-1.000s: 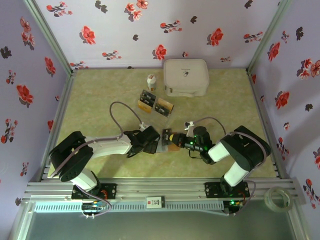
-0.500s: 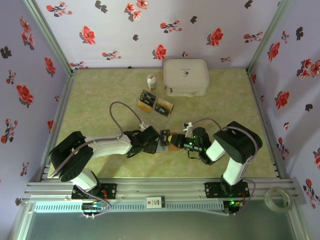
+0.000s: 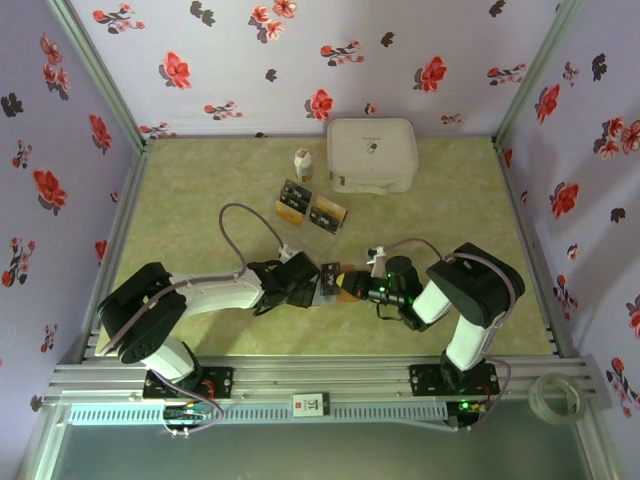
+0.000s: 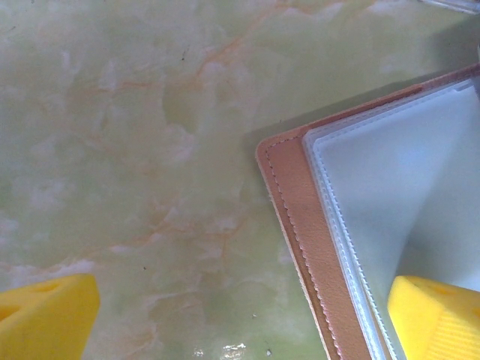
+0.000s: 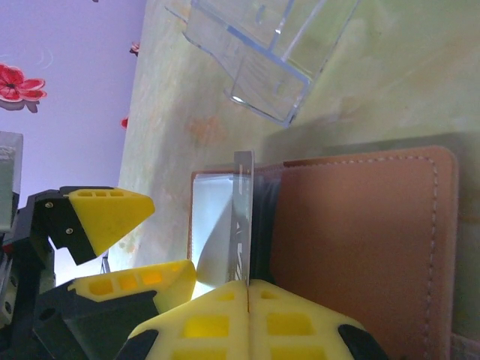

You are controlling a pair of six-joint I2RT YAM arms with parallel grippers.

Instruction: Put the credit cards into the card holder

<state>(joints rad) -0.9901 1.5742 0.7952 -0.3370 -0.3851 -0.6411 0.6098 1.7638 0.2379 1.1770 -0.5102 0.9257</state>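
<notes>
The reddish-brown card holder [image 5: 360, 247] lies open on the table between the two grippers [image 3: 332, 287]. Its brown edge [image 4: 296, 225] and pale plastic sleeve [image 4: 397, 180] show in the left wrist view. My right gripper [image 5: 247, 289] is shut on one credit card [image 5: 244, 217], held edge-on over the fold of the holder. My left gripper [image 4: 240, 322] is open, with one yellow fingertip [image 4: 435, 315] on the sleeve and the other over the bare table. More black and gold credit cards [image 3: 292, 198] [image 3: 327, 215] lie farther back.
A clear plastic stand [image 5: 255, 60] sits just beyond the holder. A small white bottle [image 3: 303, 163] and a big white rounded case [image 3: 372, 155] stand at the back. Flowered walls enclose the green marbled table [image 3: 190, 210].
My right gripper has hardly moved, still holding the card over the holder's fold. The left gripper has stayed where it was.
</notes>
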